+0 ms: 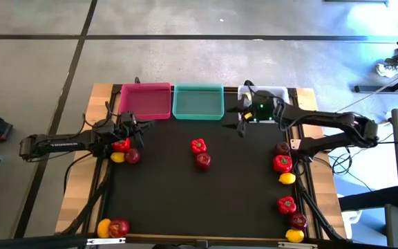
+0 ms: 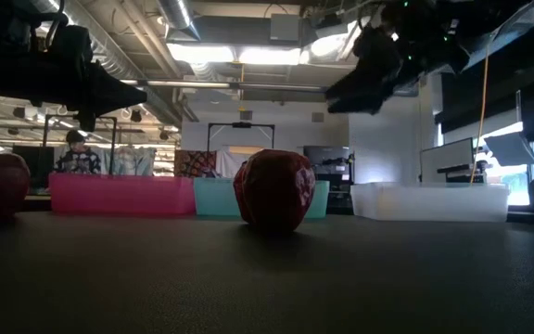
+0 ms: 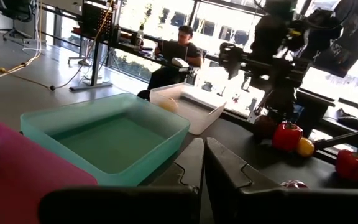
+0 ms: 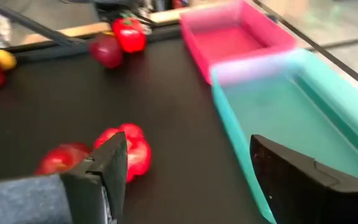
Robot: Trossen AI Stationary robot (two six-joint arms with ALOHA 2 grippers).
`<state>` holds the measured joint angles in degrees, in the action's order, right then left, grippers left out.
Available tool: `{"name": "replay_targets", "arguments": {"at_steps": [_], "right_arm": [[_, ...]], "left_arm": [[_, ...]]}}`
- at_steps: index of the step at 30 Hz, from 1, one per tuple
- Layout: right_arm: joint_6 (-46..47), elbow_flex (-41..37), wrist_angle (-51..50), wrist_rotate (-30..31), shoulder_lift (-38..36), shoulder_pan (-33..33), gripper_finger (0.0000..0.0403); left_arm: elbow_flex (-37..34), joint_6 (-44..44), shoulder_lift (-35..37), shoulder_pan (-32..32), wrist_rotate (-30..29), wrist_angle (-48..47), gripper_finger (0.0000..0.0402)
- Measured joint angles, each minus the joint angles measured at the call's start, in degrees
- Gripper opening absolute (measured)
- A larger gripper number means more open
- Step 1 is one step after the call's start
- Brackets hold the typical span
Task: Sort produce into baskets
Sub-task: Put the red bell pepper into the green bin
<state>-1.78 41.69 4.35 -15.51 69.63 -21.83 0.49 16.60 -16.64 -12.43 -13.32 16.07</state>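
Produce is almost all unsorted: the pink basket [image 1: 146,101] and teal basket [image 1: 197,102] along the far edge of the table [image 1: 206,207] look bare, and only the white basket [image 1: 279,93] at the far right shows something, a lemon [image 3: 168,104] resting inside by its wall in my left wrist view. Left on the mat: a pepper [image 1: 198,145] touching an apple [image 1: 203,160] mid-table; a pepper, lemon and apple cluster [image 1: 124,152] at the left edge; a lemon and apple pair [image 1: 112,227] at the near left corner; two groups of three down the right edge [image 1: 283,164] and near right corner [image 1: 291,220]. Judgement: early, roughly one item done, about a dozen to go. My right gripper [image 1: 242,119] hangs above the mat just in front of the gap between teal and white baskets, fingers spread wide, holding nothing; the mid-table pepper and apple lie nearest it, toward the table's centre and apart from it. My left gripper [image 1: 131,125] sits over the left edge just in front of the pink basket, fingers pressed together and empty, with the left-edge cluster just beside it on the near side
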Motion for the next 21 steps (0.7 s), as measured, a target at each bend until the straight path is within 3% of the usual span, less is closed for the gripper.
{"name": "replay_targets", "arguments": {"at_steps": [12, 21], "right_arm": [[-0.15, 0.03, 5.2, 3.48, 0.96, 7.15, 0.0271], [0.0, 0.09, 17.15, 4.51, 9.58, 11.43, 0.0271]], "left_arm": [[0.0, -0.56, 0.0, 0.0, 0.0, 0.01, 0.0011], [0.0, -0.58, 0.0, 0.0, 0.0, 0.03, 0.0011]]}}
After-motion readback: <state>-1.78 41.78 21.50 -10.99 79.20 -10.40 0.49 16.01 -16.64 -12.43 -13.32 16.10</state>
